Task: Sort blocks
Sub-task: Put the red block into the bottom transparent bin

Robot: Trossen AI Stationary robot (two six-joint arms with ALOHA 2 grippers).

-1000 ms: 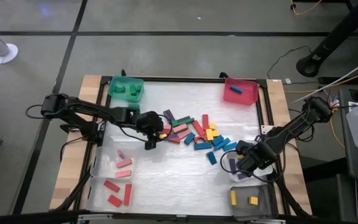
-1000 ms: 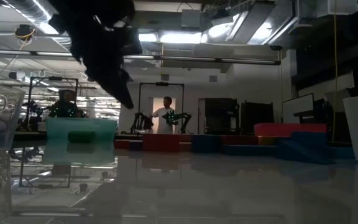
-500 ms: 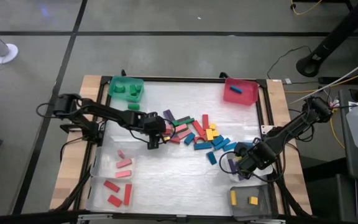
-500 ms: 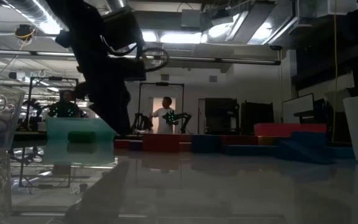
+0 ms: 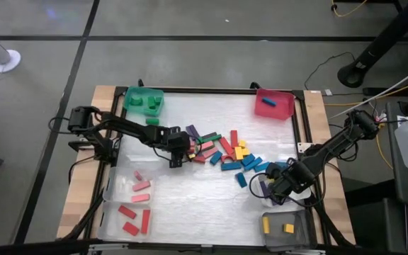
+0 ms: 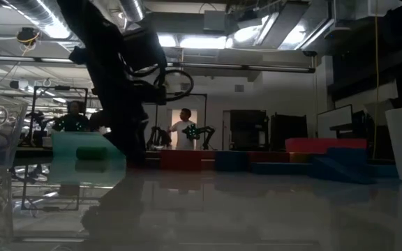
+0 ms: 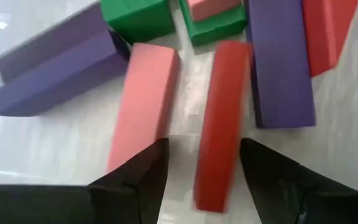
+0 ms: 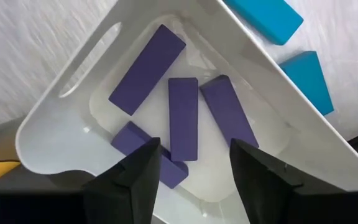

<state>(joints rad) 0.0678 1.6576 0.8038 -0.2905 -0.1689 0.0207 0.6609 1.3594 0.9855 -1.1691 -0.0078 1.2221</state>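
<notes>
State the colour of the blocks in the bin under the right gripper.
Purple. The blocks lying in the clear bin show best in the right wrist view.

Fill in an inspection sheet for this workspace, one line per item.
Surface: white table, wooden side edges.
Job's things: mixed blocks piled mid-table; purple blocks in the clear bin; green bin, red bin, grey bin and left trays partly filled.
Clutter: nothing seen.
Grippers: left gripper open, straddling a red block at the pile's edge; right gripper open above the clear bin.
Cables: wires run off the table's right side.
Surroundings: person standing far behind.
</notes>
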